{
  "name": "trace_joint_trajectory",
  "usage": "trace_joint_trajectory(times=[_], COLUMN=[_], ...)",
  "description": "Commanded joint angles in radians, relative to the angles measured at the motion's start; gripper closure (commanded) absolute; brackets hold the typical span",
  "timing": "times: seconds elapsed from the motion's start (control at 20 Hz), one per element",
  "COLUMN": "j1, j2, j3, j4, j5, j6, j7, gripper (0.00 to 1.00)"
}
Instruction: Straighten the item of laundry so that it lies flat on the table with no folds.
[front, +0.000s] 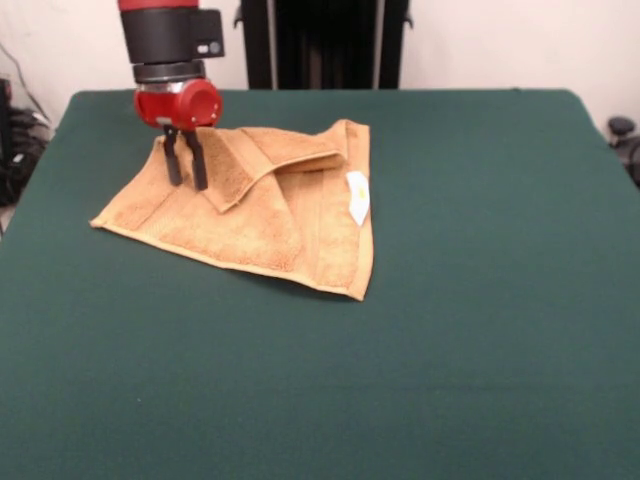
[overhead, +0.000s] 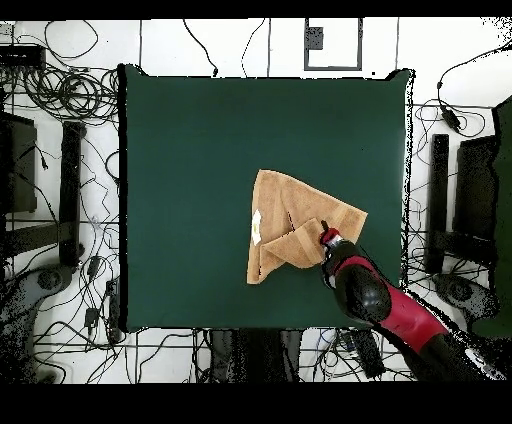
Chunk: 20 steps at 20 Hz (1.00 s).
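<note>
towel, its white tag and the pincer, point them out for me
towel (front: 250, 225), front view, on the flat lower layer below the fold
white tag (front: 358, 197), front view, middle of the tag at the towel's right edge
pincer (front: 186, 160), front view, midway between the two dark fingertips

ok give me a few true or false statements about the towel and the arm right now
1. The towel lies fully flat. False: a flap is folded over its middle.
2. The gripper is down at the towel. True.
3. The white tag shows. True.
4. The towel hangs off the table edge. False: it lies wholly on the top.
5. The fingers are shut tight. False: a gap shows between them.
</note>
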Motion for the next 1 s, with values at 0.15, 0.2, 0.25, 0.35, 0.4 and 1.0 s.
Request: trace_joint_trajectory(times=[0.15, 0.2, 0.25, 0.35, 0.4, 1.0], j1=[0.046, 0.047, 0.049, 0.05, 0.049, 0.073], j2=[-0.047, -0.051, -0.057, -0.076, -0.083, -0.138], j3=[0.024, 0.024, 0.023, 0.023, 0.024, -0.014], j4=[0.026, 0.025, 0.024, 0.022, 0.018, -0.063], j5=[0.135, 0.139, 0.142, 0.154, 0.159, 0.193], j6=[0.294, 0.308, 0.323, 0.378, 0.406, 0.782], j7=[0.123, 0.118, 0.115, 0.107, 0.1, 0.055], gripper=[0.0, 0.0, 0.0, 0.0, 0.0, 0.0])
